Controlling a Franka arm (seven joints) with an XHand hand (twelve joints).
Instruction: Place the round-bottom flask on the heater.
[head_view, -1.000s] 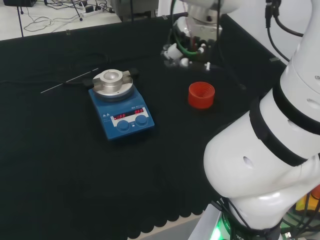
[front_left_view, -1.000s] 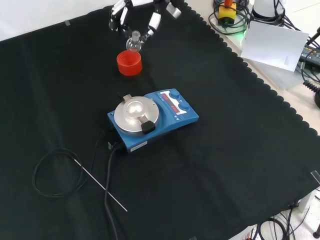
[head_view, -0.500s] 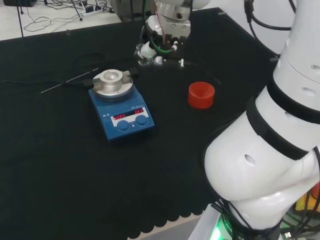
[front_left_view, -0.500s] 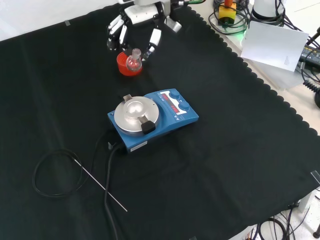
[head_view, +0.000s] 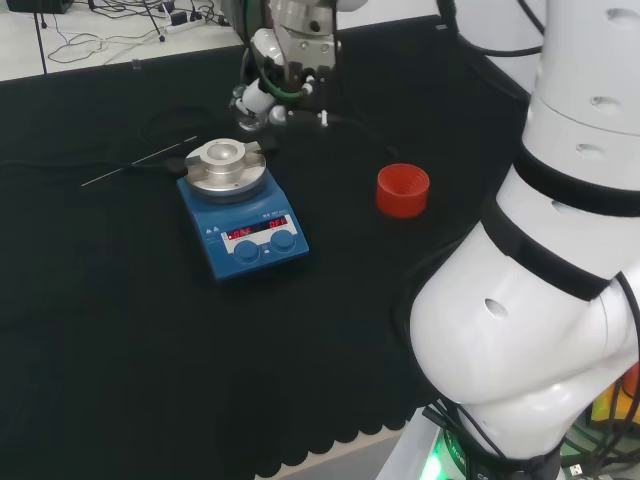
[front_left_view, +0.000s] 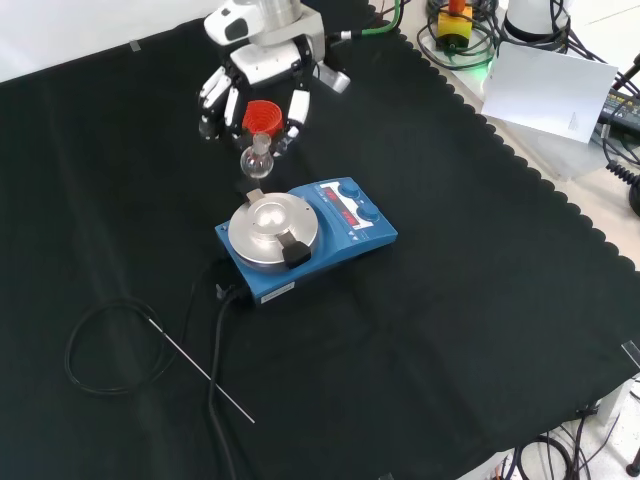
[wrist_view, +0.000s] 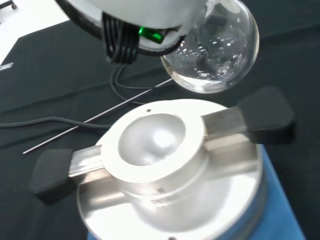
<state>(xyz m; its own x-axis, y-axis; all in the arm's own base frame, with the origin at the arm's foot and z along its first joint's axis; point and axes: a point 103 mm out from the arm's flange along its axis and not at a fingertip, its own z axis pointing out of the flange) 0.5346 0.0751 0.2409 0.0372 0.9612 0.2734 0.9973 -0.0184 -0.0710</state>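
My hand (front_left_view: 262, 75) has its fingers (front_left_view: 297, 104) curled around the neck of the flask (front_left_view: 256, 160), which hangs below them with its neck up. Its round bottom is in the air, just beside the heater (front_left_view: 300, 236), not yet over the hollow metal bowl (wrist_view: 152, 138).

Hand (front_left_view: 262, 72) near the heater, fingers curled

Head camera sits behind and above the arm's base, looking over the white links onto the cloth. Front camera faces down from the opposite side. Wrist camera hangs close over the heater (wrist_view: 170, 175), common to all three views (head_view: 243, 218) (front_left_view: 300, 237).
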